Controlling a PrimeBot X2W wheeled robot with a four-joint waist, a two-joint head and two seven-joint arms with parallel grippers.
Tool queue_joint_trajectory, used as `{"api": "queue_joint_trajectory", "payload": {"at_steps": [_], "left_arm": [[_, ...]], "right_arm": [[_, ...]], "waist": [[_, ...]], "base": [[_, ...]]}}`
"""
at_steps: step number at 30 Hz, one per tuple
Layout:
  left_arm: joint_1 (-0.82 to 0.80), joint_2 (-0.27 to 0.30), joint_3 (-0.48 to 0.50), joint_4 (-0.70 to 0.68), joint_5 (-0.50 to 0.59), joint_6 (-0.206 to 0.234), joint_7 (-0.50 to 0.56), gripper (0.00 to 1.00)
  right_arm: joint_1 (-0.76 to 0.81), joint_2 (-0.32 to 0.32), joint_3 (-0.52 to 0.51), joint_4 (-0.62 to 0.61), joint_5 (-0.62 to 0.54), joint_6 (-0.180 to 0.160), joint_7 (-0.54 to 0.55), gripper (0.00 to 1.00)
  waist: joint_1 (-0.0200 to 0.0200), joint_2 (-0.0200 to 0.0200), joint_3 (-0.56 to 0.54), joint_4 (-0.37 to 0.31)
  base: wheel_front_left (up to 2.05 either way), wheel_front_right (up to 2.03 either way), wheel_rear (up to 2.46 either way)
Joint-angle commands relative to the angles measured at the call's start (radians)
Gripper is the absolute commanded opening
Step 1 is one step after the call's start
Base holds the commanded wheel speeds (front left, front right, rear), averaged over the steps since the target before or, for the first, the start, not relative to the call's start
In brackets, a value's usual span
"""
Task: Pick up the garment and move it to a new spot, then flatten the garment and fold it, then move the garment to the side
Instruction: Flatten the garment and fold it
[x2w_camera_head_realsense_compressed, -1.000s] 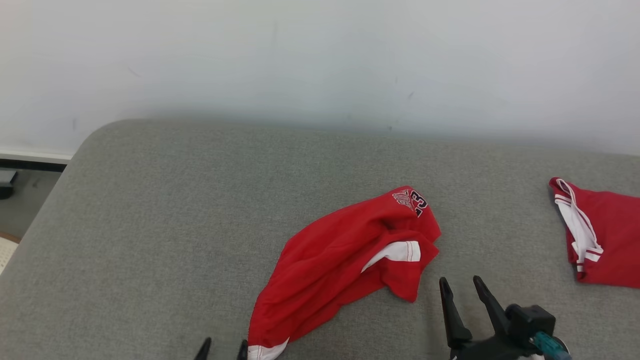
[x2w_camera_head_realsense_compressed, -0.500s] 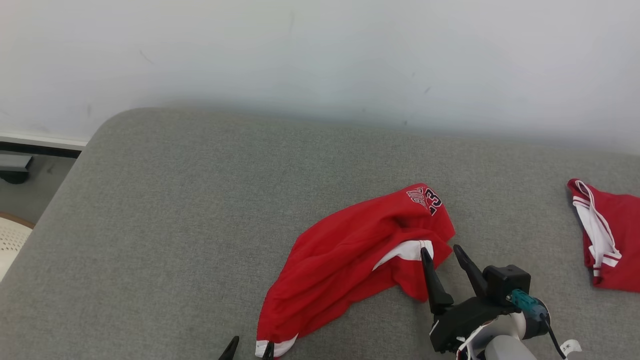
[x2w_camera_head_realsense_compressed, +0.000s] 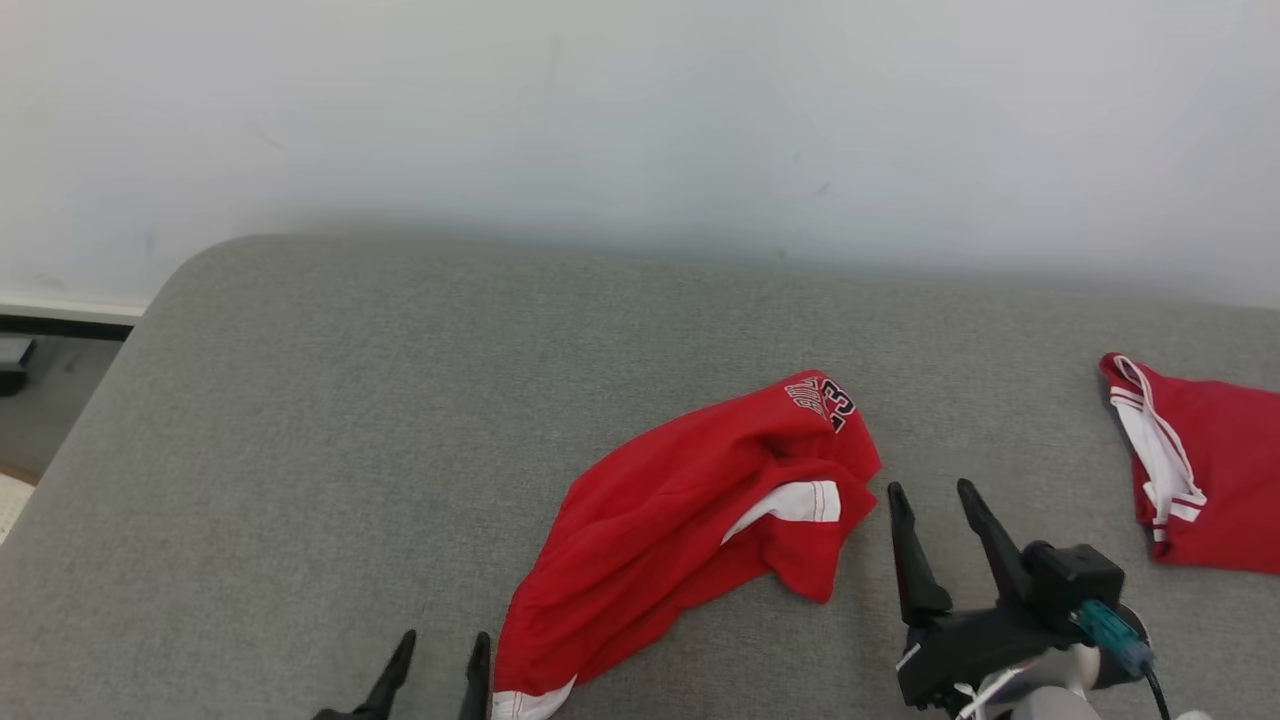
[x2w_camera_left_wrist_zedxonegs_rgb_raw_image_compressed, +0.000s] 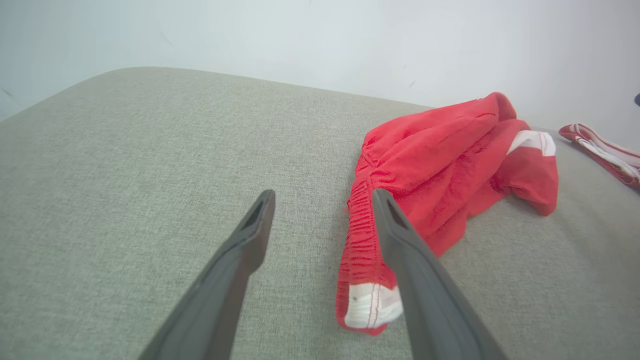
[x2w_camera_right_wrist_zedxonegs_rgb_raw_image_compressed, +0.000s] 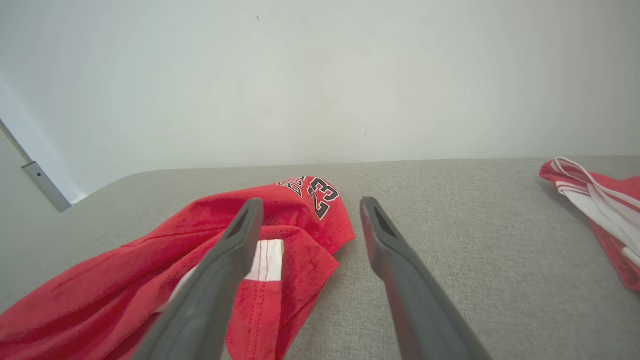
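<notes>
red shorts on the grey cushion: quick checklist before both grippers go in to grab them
1. Left gripper open: ok.
2. Right gripper open: ok.
3. Crumpled red fabric shorts lie loose on grey fabric cushion: ok.
4. Shorts between left gripper's fingers: cannot tell, their edge sits by one finger.
5. Shorts between right gripper's fingers: not ok, they lie to its left.
6. Other red-and-white garment clear of both grippers: ok.
</notes>
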Motion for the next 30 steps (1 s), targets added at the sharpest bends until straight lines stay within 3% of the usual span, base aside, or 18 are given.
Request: {"api": "queue_joint_trajectory", "payload": {"at_steps": [1,18,30], "left_arm": [[0.019,-0.002,0.019,-0.022,0.010,0.006,-0.002,1.00],[0.064,0.033,0.183,-0.188,0.117,0.023,-0.002,1.00],[0.125,0.065,0.216,-0.192,0.156,0.017,-0.002,1.00]], "right_arm": [[0.032,-0.001,-0.015,-0.037,-0.017,-0.002,-0.001,1.00],[0.277,0.000,-0.132,-0.389,-0.033,-0.002,-0.001,1.00],[0.355,-0.001,-0.124,-0.431,-0.025,-0.002,-0.001,1.00]], "waist": [[-0.0001,0.0000,-0.005,-0.021],[-0.0001,0.0000,-0.026,-0.148],[-0.0001,0.0000,-0.040,-0.176]], "base": [[0.00,0.00,0.00],[0.00,0.00,0.00],[0.00,0.00,0.00]]}}
